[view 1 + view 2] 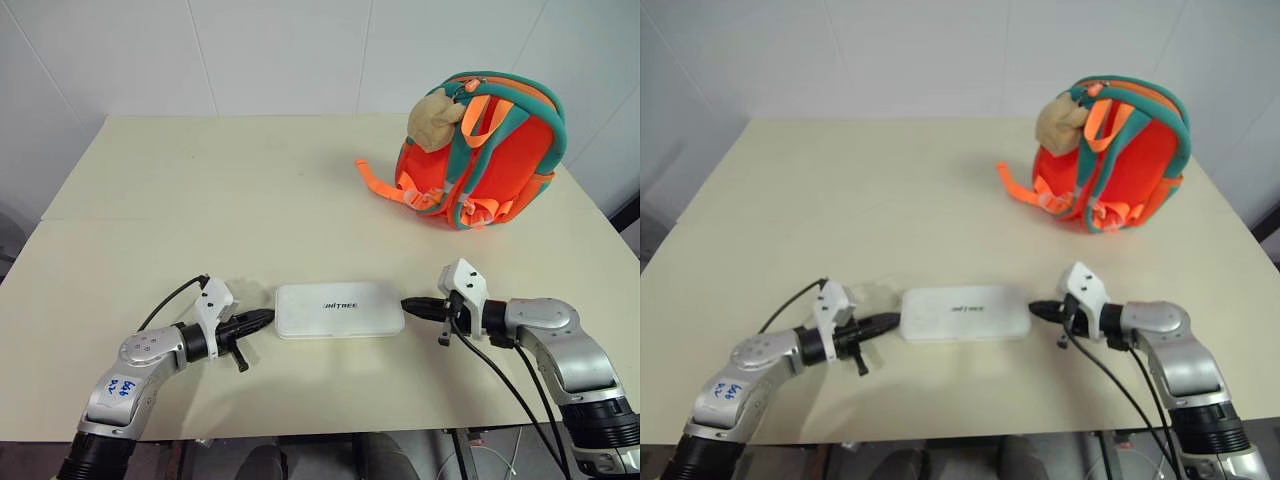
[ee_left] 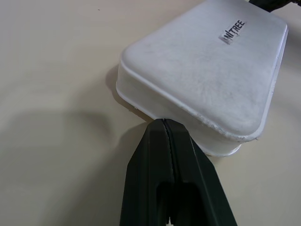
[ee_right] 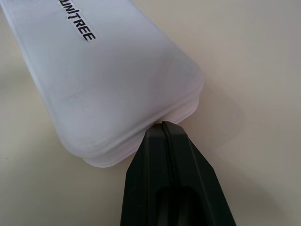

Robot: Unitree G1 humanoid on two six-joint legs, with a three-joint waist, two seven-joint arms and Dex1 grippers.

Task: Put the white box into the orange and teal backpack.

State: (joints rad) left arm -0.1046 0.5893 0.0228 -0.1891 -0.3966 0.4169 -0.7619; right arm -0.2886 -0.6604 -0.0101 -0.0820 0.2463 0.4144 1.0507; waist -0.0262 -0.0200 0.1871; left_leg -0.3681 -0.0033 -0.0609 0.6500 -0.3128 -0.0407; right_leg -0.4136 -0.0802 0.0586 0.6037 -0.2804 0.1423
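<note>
Nearest the robot, a flat, elongated white plastic box [image 1: 340,309] with rounded corners lies lengthwise across the front part of a pale cream tabletop [image 1: 230,190], a small line of dark printed lettering at the middle of its lid. Its surface looks matte and faintly scuffed in the wrist views, and a seam runs round its side wall. The left gripper [image 1: 268,317], two black fingers pressed together into a single wedge, points at the box's left end with its tip at the wall there; the right gripper [image 1: 405,305], fingers likewise closed with nothing between them, meets the opposite end. Whether either tip actually presses the plastic or stops just short cannot be told. Dark cables trail back from both wrists. Well beyond the box, toward the far right corner of the table, a small bright-orange fabric backpack with teal trim [image 1: 500,155] stands upright, orange webbing straps [image 1: 385,185] spilling onto the surface beside it and a beige plush toy [image 1: 435,120] hanging near its top. Its opening cannot be made out from here. Behind the table rises a plain white panelled wall [image 1: 300,50].
</note>
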